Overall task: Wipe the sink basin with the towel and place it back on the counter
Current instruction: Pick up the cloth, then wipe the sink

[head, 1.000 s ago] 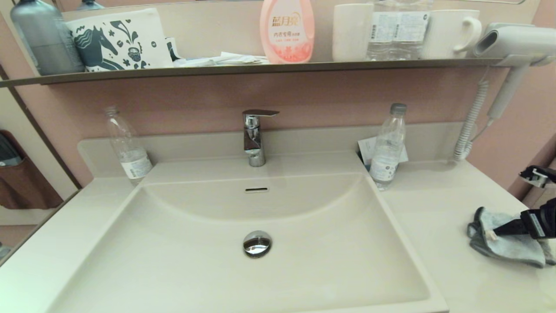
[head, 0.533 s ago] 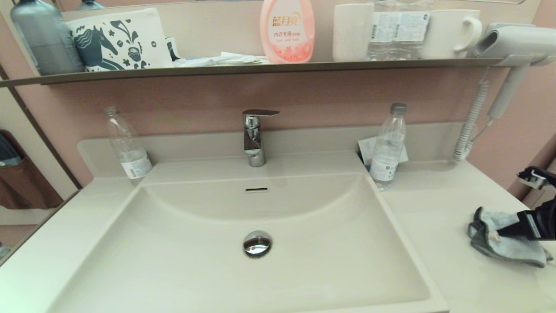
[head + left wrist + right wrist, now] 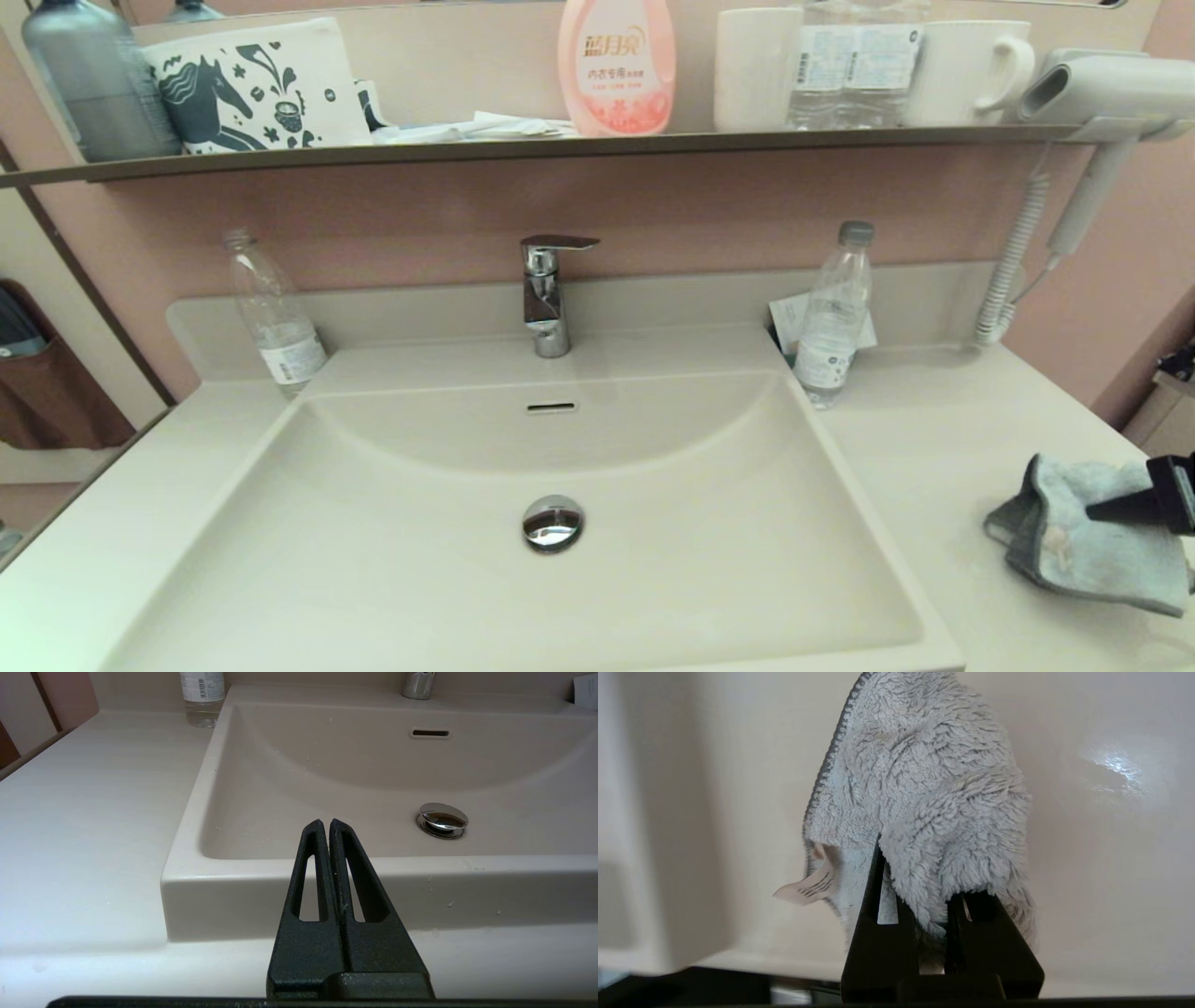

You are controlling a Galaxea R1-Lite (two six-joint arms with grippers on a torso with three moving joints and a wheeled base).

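Cream-white counter (image 3: 943, 439), formed in one piece with the wide rectangular sink basin (image 3: 392, 569) at its centre. The basin has sloping walls, a slot overflow (image 3: 551, 408) on the back wall and a chrome drain plug (image 3: 553, 522) on the floor. A chrome faucet (image 3: 546, 294) stands on the ledge behind the basin. One clear plastic bottle (image 3: 275, 317) stands at the basin's back left corner, and a second bottle (image 3: 834, 315) at its back right corner.

The light blue towel (image 3: 1088, 537), with dark grey edging and a small white tag (image 3: 808, 887), is at the right side of the counter, well apart from the basin. The right gripper (image 3: 1134, 507) is clenched on a fold of the towel, its fingers (image 3: 868, 905) pinching the terry pile. Whether the hanging cloth touches the counter cannot be told.

The left gripper (image 3: 325, 823) is idle in front of the basin's near rim, its fingers pressed together on nothing.
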